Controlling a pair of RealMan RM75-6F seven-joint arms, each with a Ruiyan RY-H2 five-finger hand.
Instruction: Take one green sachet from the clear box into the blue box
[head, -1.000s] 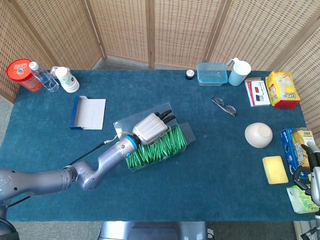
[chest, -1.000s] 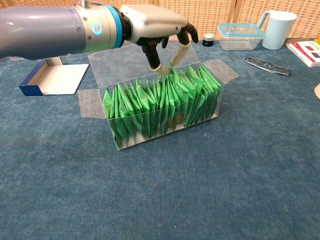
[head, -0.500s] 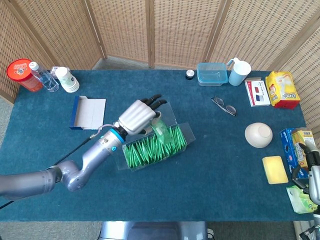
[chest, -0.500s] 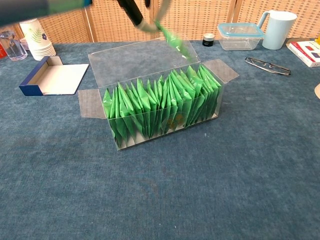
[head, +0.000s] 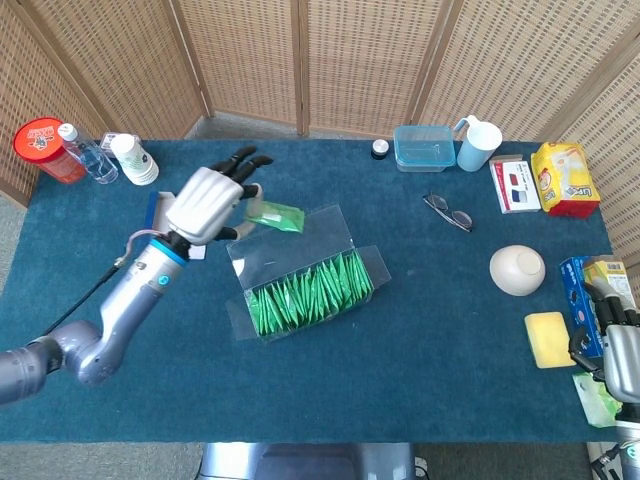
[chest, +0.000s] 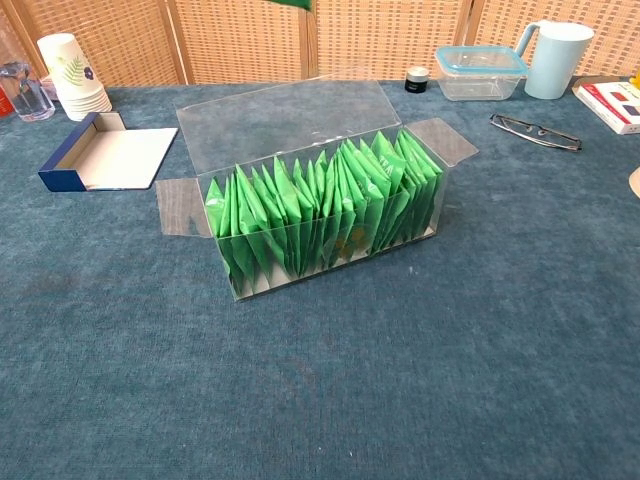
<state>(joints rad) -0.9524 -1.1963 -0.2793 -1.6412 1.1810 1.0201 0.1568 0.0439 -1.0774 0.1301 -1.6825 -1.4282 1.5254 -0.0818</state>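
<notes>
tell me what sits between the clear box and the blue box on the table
Nothing sits there: in the chest view, only bare cloth lies between the clear box and the blue box. In the head view, the left hand holding a green sachet hangs above that stretch.

The table (head: 420, 330) wears a dark teal cloth. The clear box (head: 305, 287) of green sachets sits near its middle. Taking that box as the mark: the blue box (chest: 105, 158) lies to its left, with paper cups (head: 133, 159), a bottle (head: 85, 152) and a red-lidded tub (head: 45, 148) further left at the back. A lidded container (head: 424, 147) and pitcher (head: 478, 144) stand behind-right, glasses (head: 448, 212) to the right, a white bowl (head: 517, 270) and yellow sponge (head: 549, 339) far right.
</notes>
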